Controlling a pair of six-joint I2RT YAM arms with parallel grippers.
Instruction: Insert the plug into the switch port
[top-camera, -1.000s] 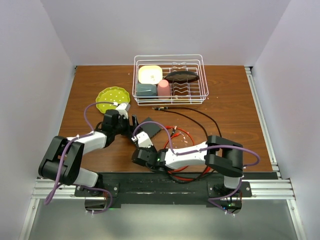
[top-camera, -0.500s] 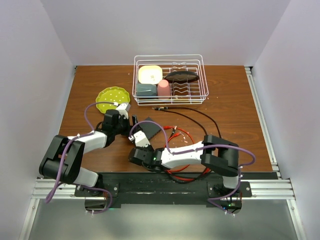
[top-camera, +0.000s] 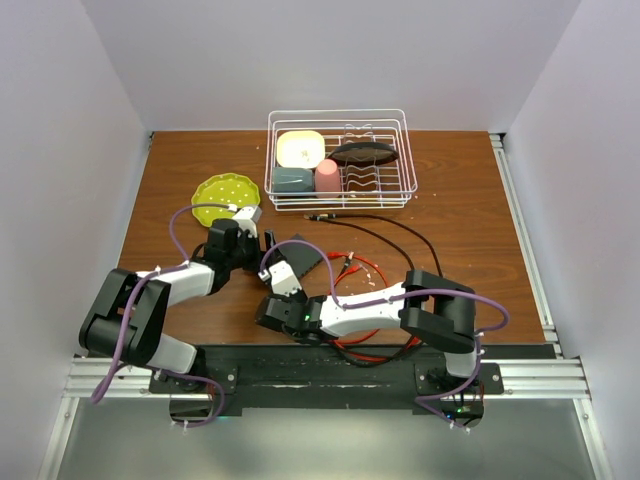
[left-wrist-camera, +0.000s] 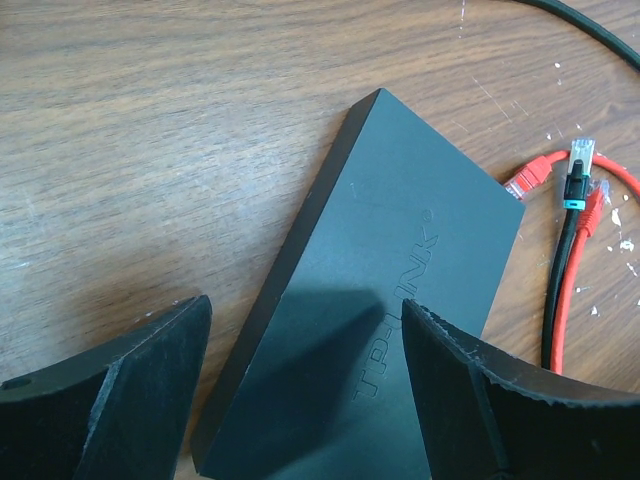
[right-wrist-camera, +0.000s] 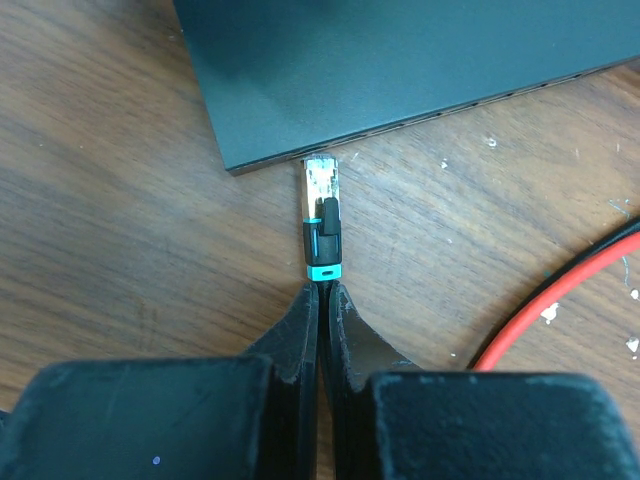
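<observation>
Item 1, nearest: right pincer (right-wrist-camera: 322, 290), clenched on the black boot just behind the plug (right-wrist-camera: 321, 200).

Item 2: plug, lying low over the worktop (right-wrist-camera: 120, 200). Its long axis runs straight ahead out of the pincer, clear tip leading.

Item 3: switch (right-wrist-camera: 400, 60), flat on the worktop directly ahead. Its socketed edge faces the plug, slightly skewed to the plug's axis. The tip sits just beside that edge near its left corner (contact cannot be told; the sockets are too dark to make out).

Item 4, farthest: left pincer (left-wrist-camera: 305, 330), released, fingers spread either side of the switch's other end.

Judgement: the right arm is nearer and needs a short push forward.
</observation>
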